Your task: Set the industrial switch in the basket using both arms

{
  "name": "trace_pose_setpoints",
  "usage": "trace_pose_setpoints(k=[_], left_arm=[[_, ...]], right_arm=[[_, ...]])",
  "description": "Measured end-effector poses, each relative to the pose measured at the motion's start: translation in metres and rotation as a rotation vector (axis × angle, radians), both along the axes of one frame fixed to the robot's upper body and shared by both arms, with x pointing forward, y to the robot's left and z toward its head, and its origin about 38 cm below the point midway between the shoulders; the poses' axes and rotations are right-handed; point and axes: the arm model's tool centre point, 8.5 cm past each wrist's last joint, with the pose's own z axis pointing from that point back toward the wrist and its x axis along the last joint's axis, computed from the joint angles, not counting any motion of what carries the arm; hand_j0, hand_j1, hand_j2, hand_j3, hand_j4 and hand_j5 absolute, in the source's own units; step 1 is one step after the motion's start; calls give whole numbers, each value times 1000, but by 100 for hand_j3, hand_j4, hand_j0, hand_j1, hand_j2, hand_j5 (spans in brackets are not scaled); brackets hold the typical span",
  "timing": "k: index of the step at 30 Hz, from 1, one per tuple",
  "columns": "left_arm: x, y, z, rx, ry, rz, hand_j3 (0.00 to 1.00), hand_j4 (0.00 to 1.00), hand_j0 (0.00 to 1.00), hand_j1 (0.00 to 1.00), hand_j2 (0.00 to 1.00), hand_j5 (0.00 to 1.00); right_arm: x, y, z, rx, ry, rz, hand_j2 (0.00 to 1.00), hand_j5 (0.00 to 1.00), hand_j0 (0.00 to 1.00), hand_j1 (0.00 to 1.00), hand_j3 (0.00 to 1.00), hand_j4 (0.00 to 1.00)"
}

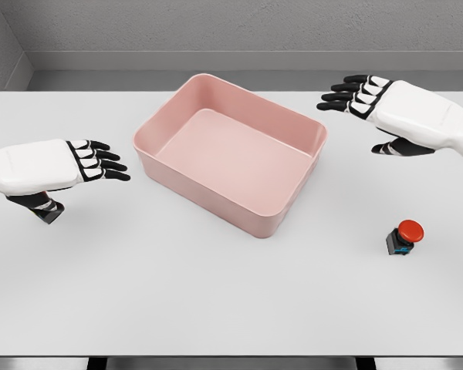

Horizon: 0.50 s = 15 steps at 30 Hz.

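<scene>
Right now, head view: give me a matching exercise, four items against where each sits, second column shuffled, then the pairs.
Items:
1. pink rectangular plastic basket
2. red-capped industrial switch with black and blue base
3. white left hand with black fingers
4. white right hand with black fingers

Places:
A. near right of the table, lying alone
B. left of the basket, fingers spread
C. middle of the white table, empty
D. beyond the basket's right corner, fingers spread

Pairs: 1-C, 2-A, 3-B, 4-D
</scene>
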Motion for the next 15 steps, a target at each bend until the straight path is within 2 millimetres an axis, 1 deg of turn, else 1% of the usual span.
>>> trace_pose_setpoints(k=[5,7,9,12,14,15], left_arm=[[0,0,1,1,-2,1,100,100,100,100,100,100],[0,4,3,9,-5,11,100,100,100,100,100,100],[2,17,2,33,-3,43,100,100,100,100,100,100],[9,43,-4,90,-4,116,100,100,100,100,100,100],[12,58,-7,130,-6,153,100,100,100,100,100,100],[12,64,-8,154,-8,164,100,100,100,100,100,100]], right_arm=[[0,0,1,-1,-3,0,100,100,100,100,100,100],[0,0,2,-1,-5,0,100,100,100,100,100,100],[0,-1,2,-2,-5,-1,100,100,100,100,100,100],[0,-3,2,-1,-4,-8,100,100,100,100,100,100],[-1,-12,7,1,-19,-33,100,100,100,100,100,100],[-4,-23,6,-5,-15,-58,100,100,100,100,100,100]])
